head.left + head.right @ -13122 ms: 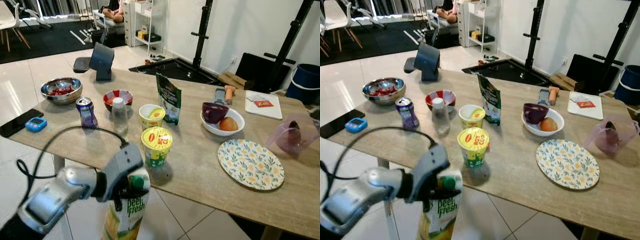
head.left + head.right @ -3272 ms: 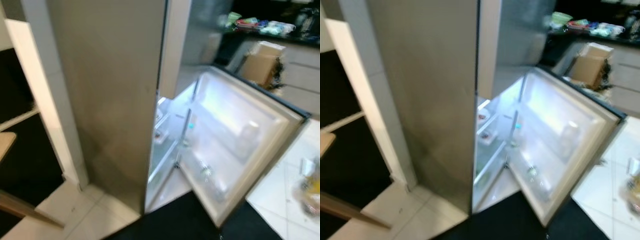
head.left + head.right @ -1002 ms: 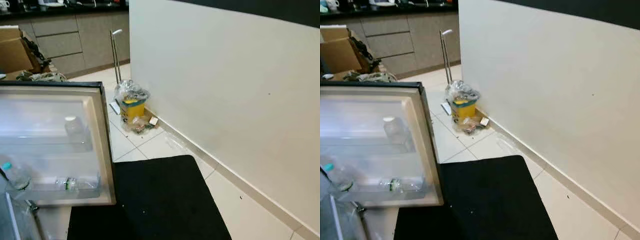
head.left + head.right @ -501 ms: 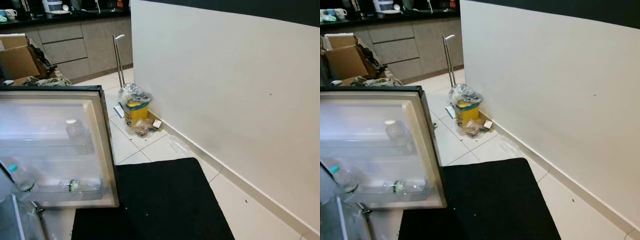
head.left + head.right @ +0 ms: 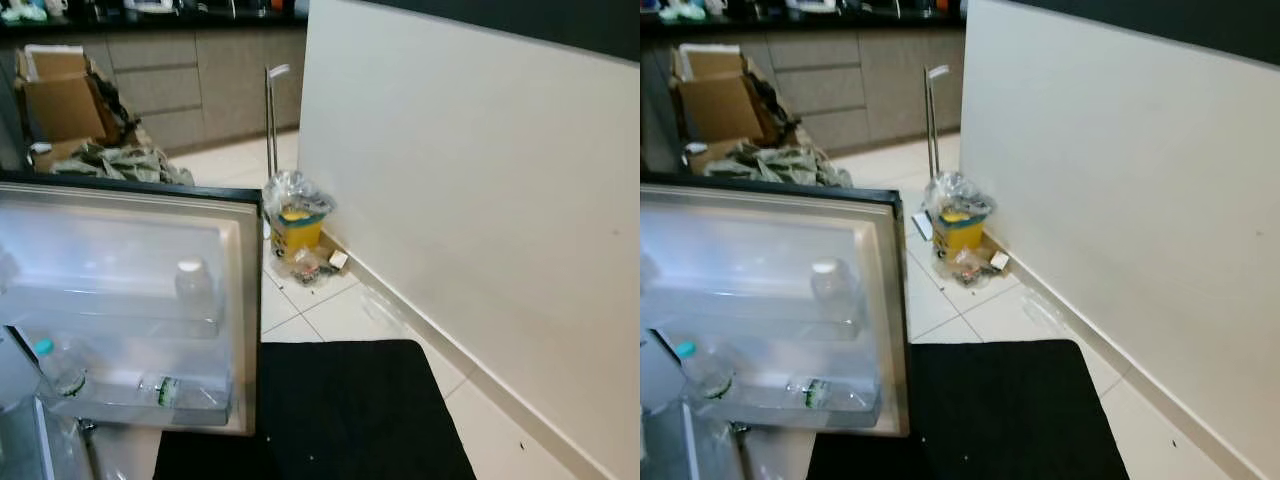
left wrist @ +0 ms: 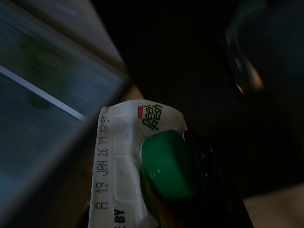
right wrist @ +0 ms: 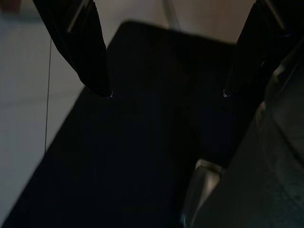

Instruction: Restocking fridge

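Note:
The fridge door (image 5: pixel 120 300) stands wide open at my left, its inner shelves lit. A clear bottle (image 5: pixel 195 285) sits on the middle door shelf, and two more bottles (image 5: pixel 58 368) rest in the bottom one. In the left wrist view, my left gripper (image 6: pixel 190 190) is shut on a white Peel Fresh juice carton (image 6: pixel 118 161) with a green cap (image 6: pixel 166 164); one black finger (image 6: pixel 213 180) lies against the cap. In the right wrist view, my right gripper (image 7: pixel 166 92) hangs open over the black mat (image 7: pixel 118 156), nothing between its fingers.
A black mat (image 5: pixel 340 410) covers the floor before the fridge. A long white wall (image 5: pixel 480 200) runs along the right. A yellow bin (image 5: pixel 297 225) with a plastic bag and litter stands at its foot. A cardboard box (image 5: pixel 65 95) and grey cabinets are behind.
The whole picture has shifted right as the camera turned left, so more of the fridge door shows. Nothing in the scene itself has moved.

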You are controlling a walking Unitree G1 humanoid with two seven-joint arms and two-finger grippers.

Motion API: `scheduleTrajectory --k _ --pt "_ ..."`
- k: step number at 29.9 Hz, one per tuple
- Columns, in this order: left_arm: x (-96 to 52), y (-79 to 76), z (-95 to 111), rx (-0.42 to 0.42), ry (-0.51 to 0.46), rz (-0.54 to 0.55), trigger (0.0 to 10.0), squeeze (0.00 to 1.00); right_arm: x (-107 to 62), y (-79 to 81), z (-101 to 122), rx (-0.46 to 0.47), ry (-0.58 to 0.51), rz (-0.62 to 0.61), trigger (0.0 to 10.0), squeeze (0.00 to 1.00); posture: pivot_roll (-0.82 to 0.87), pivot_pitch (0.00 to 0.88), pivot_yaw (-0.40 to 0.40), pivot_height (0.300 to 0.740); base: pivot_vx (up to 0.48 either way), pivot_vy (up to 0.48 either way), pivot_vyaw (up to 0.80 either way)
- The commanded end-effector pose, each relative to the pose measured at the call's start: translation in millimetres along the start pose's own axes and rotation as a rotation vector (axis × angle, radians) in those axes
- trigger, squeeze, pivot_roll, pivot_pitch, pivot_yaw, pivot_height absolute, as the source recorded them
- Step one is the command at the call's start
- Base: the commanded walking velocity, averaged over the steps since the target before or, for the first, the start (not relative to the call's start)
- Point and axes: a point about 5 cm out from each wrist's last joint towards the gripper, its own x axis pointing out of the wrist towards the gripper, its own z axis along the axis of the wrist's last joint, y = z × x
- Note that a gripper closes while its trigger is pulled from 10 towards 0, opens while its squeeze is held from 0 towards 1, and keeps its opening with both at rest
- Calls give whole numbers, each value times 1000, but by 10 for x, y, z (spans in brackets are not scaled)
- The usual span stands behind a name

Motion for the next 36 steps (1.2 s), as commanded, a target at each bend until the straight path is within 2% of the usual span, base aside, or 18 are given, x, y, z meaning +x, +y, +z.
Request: scheduleTrajectory --k 1,9,15,22,26,31,32,33,36 --pt "3 -51 -28 1 8 -13 10000 0 20 85 37 12 -23 35 10000 0 -31 0 2 740 390 0 0" --pt "5 -52 -21 -17 4 -6 10000 0 19 84 40 9 -27 36 10000 0 -32 0 2 740 358 0 0" --pt "7 -62 3 -20 -8 -16 10000 0 16 74 59 5 -47 33 10000 0 -32 0 1 740 0 0 0" --pt "8 -71 6 -22 -9 -20 10000 0 -15 -2 336 82 -227 56 10000 0 -33 0 1 740 0 0 0" --pt "7 -71 -1 -21 -7 -22 10000 0 -81 -70 670 157 -404 146 10000 0 -33 0 2 740 0 0 0" --pt "7 -71 0 -22 -9 -24 10000 0 -127 -79 832 185 -484 236 10000 0 -34 0 2 740 0 0 0" --pt "8 -73 1 -22 -9 -25 10000 0 -142 -61 879 196 -507 289 7725 0 -36 0 2 740 0 0 0" --pt "8 -74 3 -21 -9 -26 10000 0 -157 -48 920 203 -530 332 196 0 -36 0 2 740 0 0 0" --pt "8 -77 7 -22 -10 -28 10000 0 -196 -23 1016 206 -578 429 0 0 -36 0 2 740 0 0 0"
